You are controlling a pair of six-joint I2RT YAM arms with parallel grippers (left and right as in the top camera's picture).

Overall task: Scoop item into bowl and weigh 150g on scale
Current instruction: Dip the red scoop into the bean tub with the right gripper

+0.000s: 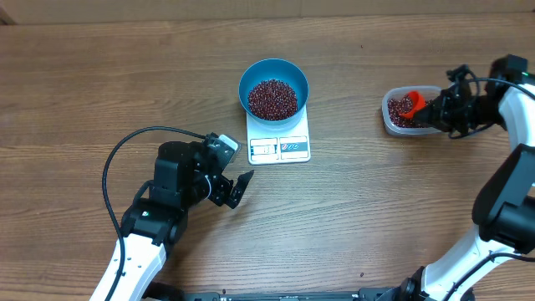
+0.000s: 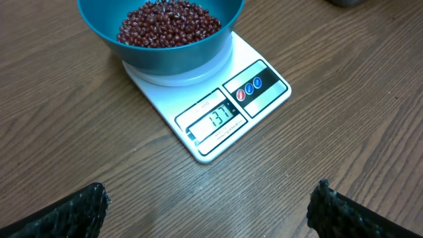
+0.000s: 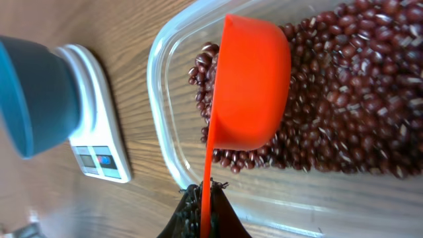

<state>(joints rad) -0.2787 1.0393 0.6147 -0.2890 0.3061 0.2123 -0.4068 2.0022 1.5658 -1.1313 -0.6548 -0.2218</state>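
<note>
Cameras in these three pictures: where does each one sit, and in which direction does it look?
Overhead: above the table, looking straight down; both arms, left tool and right tool show.
Left wrist: on the left arm, facing the scale and bowl; its open fingertips show.
Right wrist: on the right arm, facing the tub of beans; right tool shut on the scoop.
Shared: both wrist views show scale and bowl.

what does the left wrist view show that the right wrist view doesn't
Only the left wrist view: the display reading 137, the beans heaped inside the bowl, and the left gripper open. Only the right wrist view: the right gripper shut on an orange scoop over a clear tub holding more beans. Both: the blue bowl sitting on the white scale, on the wooden table.
</note>
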